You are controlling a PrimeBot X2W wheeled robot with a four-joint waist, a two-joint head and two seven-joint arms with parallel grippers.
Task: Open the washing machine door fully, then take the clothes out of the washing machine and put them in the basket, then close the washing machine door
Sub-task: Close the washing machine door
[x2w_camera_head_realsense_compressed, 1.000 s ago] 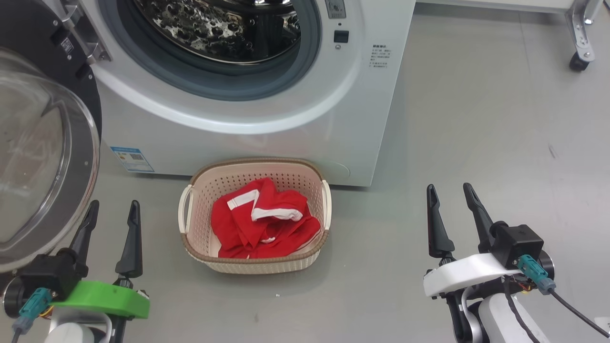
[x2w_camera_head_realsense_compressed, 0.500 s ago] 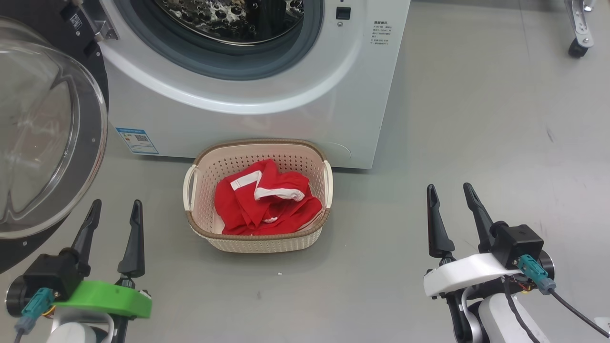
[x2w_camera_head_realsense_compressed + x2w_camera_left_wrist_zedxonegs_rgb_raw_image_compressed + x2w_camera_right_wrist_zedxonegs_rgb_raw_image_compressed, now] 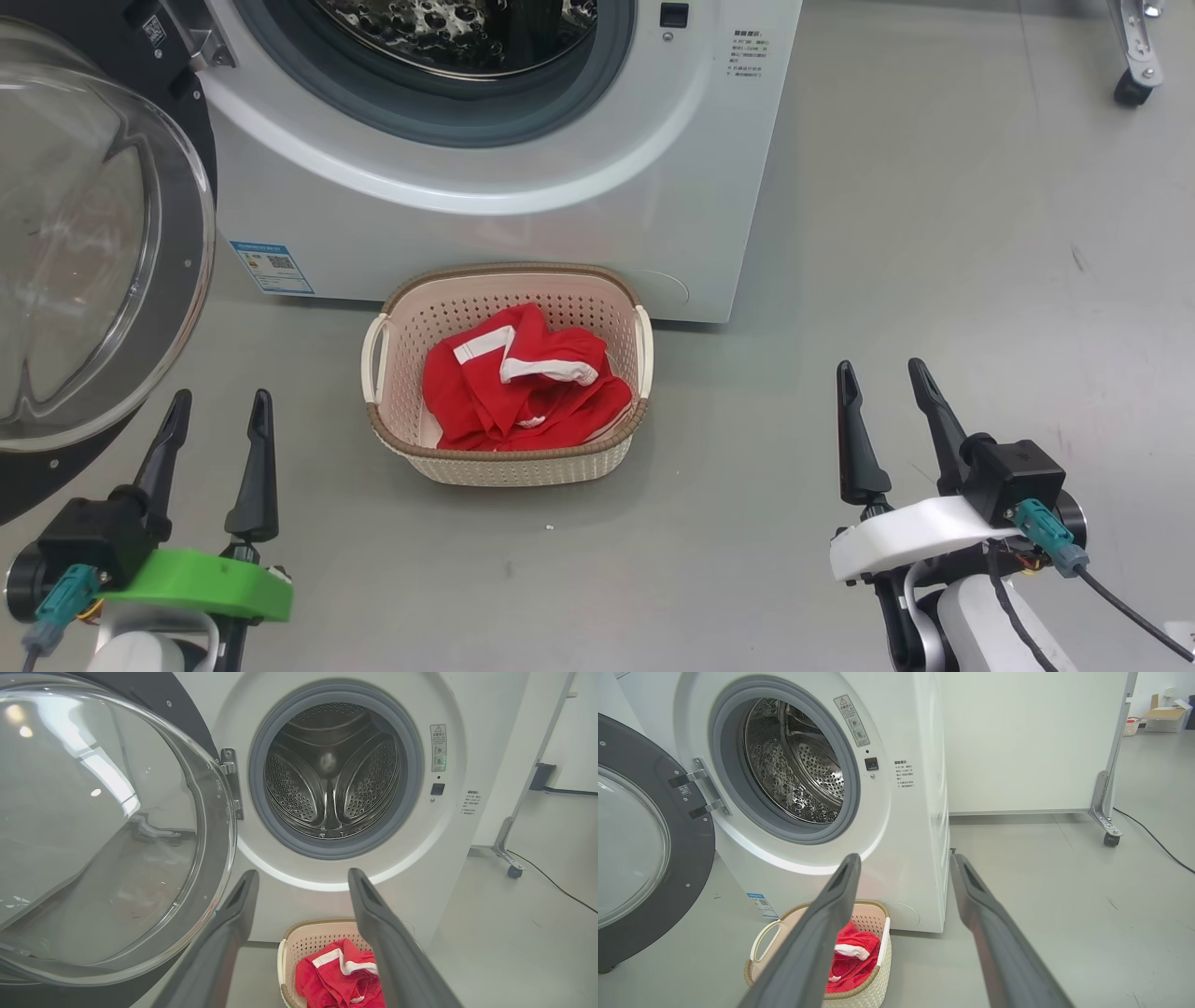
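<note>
Lying crumpled in the cream basket (image 3: 509, 467), the red clothes (image 3: 523, 397) with white trim sit on the floor (image 3: 934, 233) against the washing machine (image 3: 579, 233), its door (image 3: 93, 233) swung open at ten o'clock. Both arms rest low, the left gripper (image 3: 221, 399) at seven o'clock and the right gripper (image 3: 880, 366) at four, fingers up, spread wide and empty.

Bright even overhead light, lamp glare on the washing machine door (image 3: 107, 779), soft shadow by the basket (image 3: 504, 469), wrist-view edges bowed
</note>
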